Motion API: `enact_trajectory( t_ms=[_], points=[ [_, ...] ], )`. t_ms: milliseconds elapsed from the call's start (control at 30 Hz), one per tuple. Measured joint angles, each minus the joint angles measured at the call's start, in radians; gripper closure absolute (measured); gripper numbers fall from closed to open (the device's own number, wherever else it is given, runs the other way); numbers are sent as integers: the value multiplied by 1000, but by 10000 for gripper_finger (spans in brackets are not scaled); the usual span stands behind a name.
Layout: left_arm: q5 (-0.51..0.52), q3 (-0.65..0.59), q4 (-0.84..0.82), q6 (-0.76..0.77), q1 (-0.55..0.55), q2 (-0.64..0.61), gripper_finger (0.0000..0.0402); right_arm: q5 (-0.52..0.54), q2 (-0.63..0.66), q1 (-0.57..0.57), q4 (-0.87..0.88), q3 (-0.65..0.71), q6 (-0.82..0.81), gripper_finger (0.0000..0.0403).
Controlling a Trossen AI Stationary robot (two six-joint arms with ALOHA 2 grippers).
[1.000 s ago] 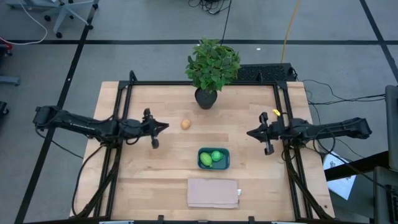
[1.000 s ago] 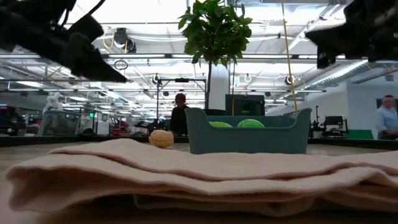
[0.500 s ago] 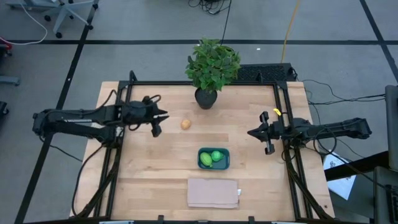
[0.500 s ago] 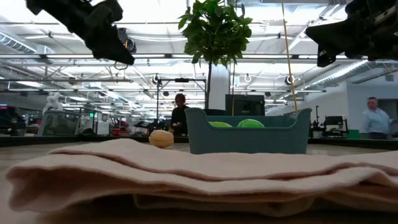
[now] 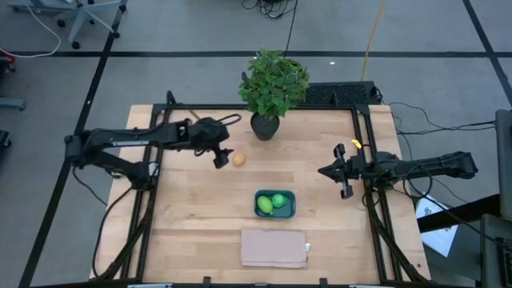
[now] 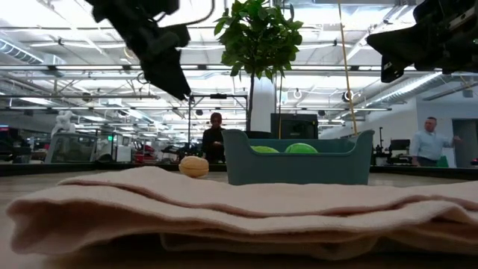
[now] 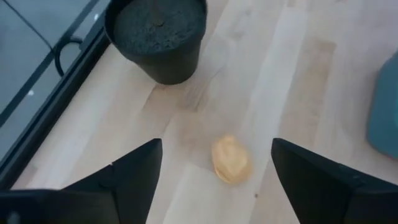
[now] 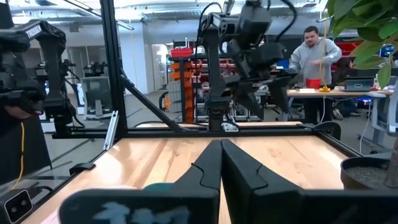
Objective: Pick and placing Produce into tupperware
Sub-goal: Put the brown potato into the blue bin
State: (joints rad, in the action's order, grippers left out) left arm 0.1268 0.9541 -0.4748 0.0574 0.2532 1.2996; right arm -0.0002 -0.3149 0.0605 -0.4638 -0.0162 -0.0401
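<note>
the left gripper [image 5: 222, 158] hung with fingers [image 7: 130, 171] spread wide, grasping nothing, just beside the tan egg-like fruit [image 5: 238, 159] on the table [image 5: 184, 232] near the potted plant [image 5: 272, 86]. two green fruits [image 5: 272, 202] lay inside the teal container [image 5: 274, 203]. the right gripper [image 5: 326, 170] waited at the right side, fingers clenched and empty.

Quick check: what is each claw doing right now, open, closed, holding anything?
Left claw: open, empty, poised above the tan-orange egg-like piece of produce.
Right claw: closed, empty, waiting at the table's right side.
</note>
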Motion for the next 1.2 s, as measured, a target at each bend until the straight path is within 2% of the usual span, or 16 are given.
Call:
enact_trajectory(
  t_ms=[267,567,767,867,1033,1200],
  points=[
    [-57,178,-154,-22,34,170,89,0,0,0,5,0,0,403],
    [-121,372,-367,-37,61,277,89,1,-1,0,23,1,-8,403],
    [-120,478,-528,-30,70,354,89,1,0,0,22,1,-9,403],
    [-85,511,-586,-9,70,392,89,1,0,0,22,1,-11,403],
    [-69,513,-580,-9,69,398,89,1,0,0,21,1,-26,403],
    [-7,513,-564,-95,40,389,89,1,0,0,20,1,-27,403]
  ],
)
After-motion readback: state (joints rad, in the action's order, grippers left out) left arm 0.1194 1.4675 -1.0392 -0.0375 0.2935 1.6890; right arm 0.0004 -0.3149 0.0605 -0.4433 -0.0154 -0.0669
